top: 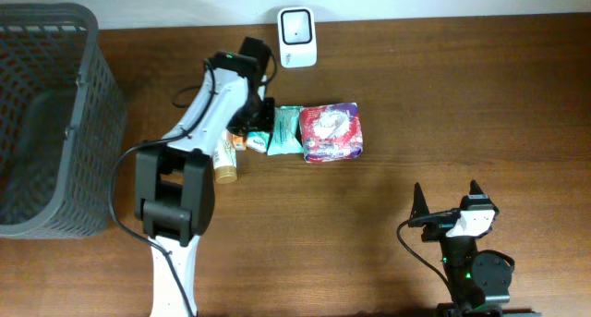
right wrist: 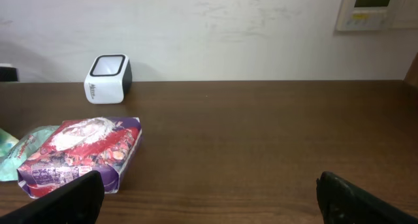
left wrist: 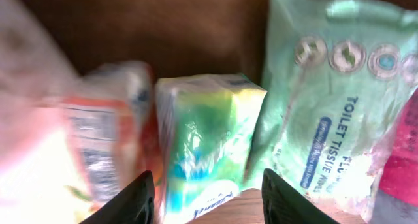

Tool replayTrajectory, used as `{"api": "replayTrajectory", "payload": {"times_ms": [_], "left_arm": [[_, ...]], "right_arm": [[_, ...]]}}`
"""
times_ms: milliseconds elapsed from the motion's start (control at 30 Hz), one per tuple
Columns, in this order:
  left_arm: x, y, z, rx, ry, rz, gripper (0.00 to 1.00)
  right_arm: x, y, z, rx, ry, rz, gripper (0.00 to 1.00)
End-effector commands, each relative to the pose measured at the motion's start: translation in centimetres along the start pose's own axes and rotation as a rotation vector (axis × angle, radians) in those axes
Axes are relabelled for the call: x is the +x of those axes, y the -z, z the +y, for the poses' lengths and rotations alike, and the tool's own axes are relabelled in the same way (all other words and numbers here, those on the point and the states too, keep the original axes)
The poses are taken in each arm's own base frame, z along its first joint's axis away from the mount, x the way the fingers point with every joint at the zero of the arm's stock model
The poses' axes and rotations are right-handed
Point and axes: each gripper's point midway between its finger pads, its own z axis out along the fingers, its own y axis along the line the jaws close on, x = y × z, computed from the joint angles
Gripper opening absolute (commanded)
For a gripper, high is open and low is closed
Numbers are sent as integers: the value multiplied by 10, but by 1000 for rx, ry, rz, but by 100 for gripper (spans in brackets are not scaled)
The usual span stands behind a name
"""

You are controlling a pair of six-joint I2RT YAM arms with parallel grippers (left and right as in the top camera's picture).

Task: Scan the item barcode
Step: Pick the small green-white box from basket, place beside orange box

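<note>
Item: the green-and-yellow packet (left wrist: 206, 139) lies on the table (top: 462, 104) in the cluster of goods at mid-table. It is right under my left wrist camera, with its near end between my fingertips.
My left gripper (left wrist: 208, 175): fingers spread to either side of that packet. I see a thin gap on each side, so I am not pinching it.
Left neighbour: an orange packet (left wrist: 104, 132), blurred, lies just beside the item. I cannot tell whether the two touch.
Right neighbour: a pale green toilet tissue wipes pack (left wrist: 326, 106) lies just beside the item on its other side, with its printed face up.
Further along the row: a purple-and-red pack (top: 332, 132) lies against the far side of the wipes pack.
Near my left arm: a tan bottle (top: 224, 162) lies on its side, partly under the arm as seen from overhead.
Scanner (top: 297, 24): a white unit with a dark window at the back edge of the table, near the wall. It is apart from the cluster, beyond it.
Basket (top: 102, 123): grey mesh, at the left end of the table, well apart from the goods.
My right gripper (top: 446, 189): fingers spread wide with nothing between them, at the front right of the table and well apart from the cluster.
</note>
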Motion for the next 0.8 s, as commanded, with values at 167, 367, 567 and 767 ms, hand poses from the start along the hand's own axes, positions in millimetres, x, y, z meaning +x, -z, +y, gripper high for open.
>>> {"api": "replayTrajectory", "payload": {"times_ms": [167, 367, 567, 767], "left_arm": [[-45, 235, 76, 44, 176, -396, 99], [-36, 303, 159, -56, 309, -593, 99], [-35, 303, 170, -64, 331, -594, 99], [-35, 303, 170, -64, 331, -594, 99]], "right_arm": [[3, 0, 0, 4, 0, 4, 99], [3, 0, 0, 4, 0, 4, 99], [3, 0, 0, 4, 0, 4, 99], [-55, 25, 78, -483, -138, -198, 99]]}}
